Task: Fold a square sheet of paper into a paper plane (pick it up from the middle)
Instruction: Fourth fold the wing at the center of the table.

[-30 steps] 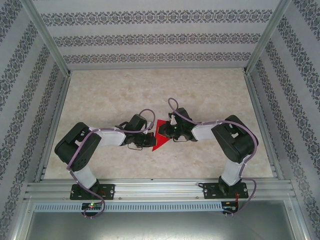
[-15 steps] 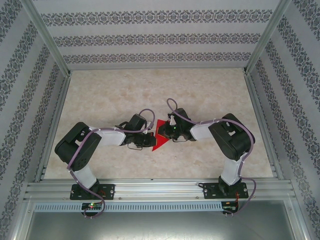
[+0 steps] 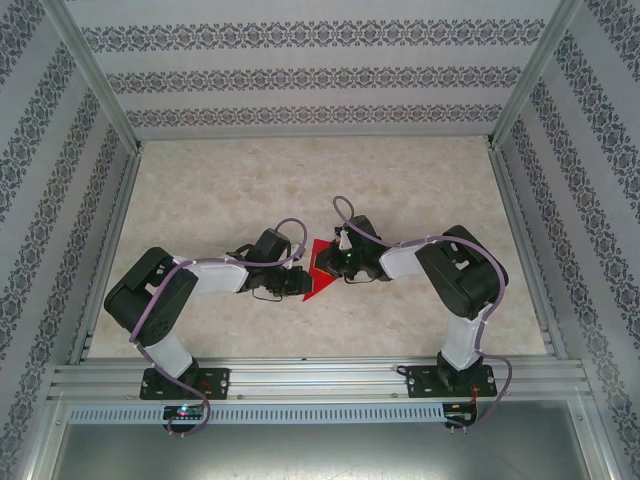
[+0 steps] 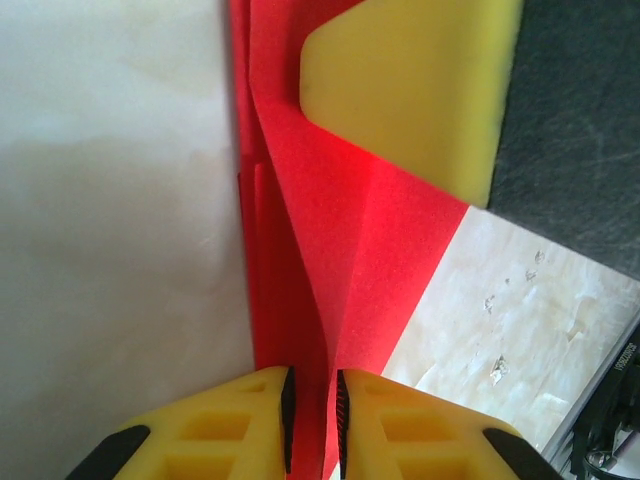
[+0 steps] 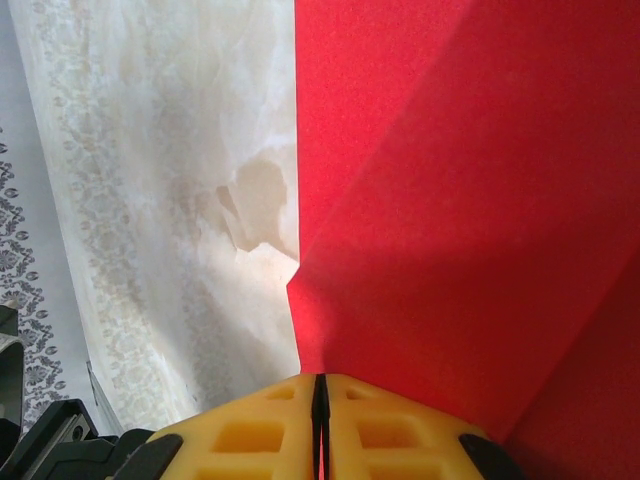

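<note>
The red square sheet of paper (image 3: pixel 318 283), folded into a pointed triangular shape, lies at mid-table between my two grippers. In the left wrist view the paper (image 4: pixel 330 250) shows a raised crease running into my left gripper (image 4: pixel 313 420), whose jaws stand slightly apart with the crease loose in the gap. Seen from above, the left gripper (image 3: pixel 300 284) is at the paper's left edge. My right gripper (image 5: pixel 320 400) is nearly shut on the paper (image 5: pixel 470 200) at its edge; from above it (image 3: pixel 331 266) sits at the paper's upper right. One of its yellow fingers (image 4: pixel 410 90) rests over the paper.
The pale marbled table (image 3: pixel 250 190) is boxed in by patterned walls at the back and both sides. An aluminium rail (image 3: pixel 320 375) carrying both arm bases runs along the near edge. Free surface lies behind and to either side of the arms.
My left gripper's jaws have parted slightly from shut on the crease. The left arm's elbow has shifted a little left. The right arm's elbow has also shifted a little left, and the paper has held still.
</note>
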